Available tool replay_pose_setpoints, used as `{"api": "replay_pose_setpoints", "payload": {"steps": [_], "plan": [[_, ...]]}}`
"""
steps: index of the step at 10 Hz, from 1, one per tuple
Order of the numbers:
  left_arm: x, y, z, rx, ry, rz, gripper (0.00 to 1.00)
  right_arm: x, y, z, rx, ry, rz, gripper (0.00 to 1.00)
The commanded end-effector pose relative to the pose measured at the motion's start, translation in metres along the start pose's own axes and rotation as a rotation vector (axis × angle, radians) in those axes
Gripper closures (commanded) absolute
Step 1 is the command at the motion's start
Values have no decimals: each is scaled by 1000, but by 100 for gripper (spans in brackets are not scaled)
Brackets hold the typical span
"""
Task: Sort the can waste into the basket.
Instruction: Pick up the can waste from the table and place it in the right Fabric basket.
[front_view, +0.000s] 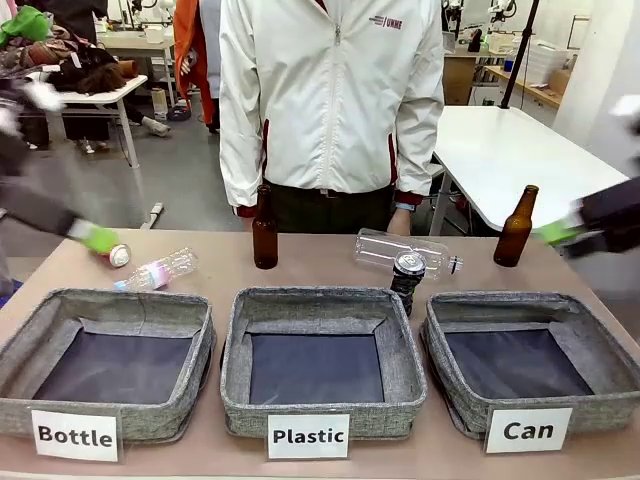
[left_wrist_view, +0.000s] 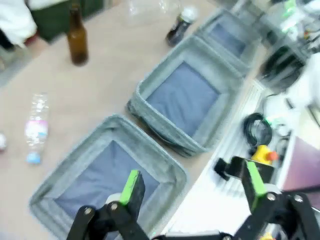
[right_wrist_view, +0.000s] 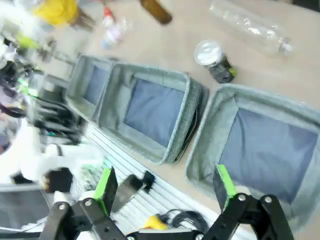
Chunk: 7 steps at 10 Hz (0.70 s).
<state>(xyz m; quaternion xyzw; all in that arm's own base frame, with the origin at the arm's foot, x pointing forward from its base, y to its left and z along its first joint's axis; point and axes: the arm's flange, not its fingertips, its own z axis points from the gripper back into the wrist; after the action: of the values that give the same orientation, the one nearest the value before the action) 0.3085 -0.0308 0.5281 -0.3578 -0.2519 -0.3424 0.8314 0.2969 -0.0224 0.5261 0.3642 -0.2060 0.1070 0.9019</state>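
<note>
The black metal drink can with a silver top (front_view: 408, 272) stands upright on the tan surface (front_view: 320, 262). It is just behind the gap between the grey fabric basket labelled "Plastic" (front_view: 235, 350) and the shallow square grey fabric basket labelled "Can" (front_view: 470, 400). The small crushed red can (front_view: 118, 255) lies far to the left, near a clear plastic bottle (front_view: 158, 271). The left gripper (left_wrist_view: 192, 181) hangs above the baskets with its fingers spread wide and nothing between them, and the right gripper (right_wrist_view: 165, 182) is likewise wide open and empty.

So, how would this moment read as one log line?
left gripper: open | right gripper: open | black can: upright on table | Can basket: empty
</note>
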Motion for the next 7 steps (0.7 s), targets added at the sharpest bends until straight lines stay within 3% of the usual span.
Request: {"api": "replay_pose_setpoints", "payload": {"steps": [1,3,5,6,7], "plan": [[-68,69,63,-103,-164,217,0,-53,-97,54,98,-210,-272,0],[-135,136,115,-146,-441,462,0,-107,-174,97,190,-386,-465,0],[-172,158,106,-192,-586,589,0,-135,-223,105,206,-487,-615,0],[-165,152,92,-135,-614,653,0,-138,-228,99,145,-490,-616,0],[-199,145,136,-145,-516,566,0,-156,-215,125,169,-451,-620,0]]}}
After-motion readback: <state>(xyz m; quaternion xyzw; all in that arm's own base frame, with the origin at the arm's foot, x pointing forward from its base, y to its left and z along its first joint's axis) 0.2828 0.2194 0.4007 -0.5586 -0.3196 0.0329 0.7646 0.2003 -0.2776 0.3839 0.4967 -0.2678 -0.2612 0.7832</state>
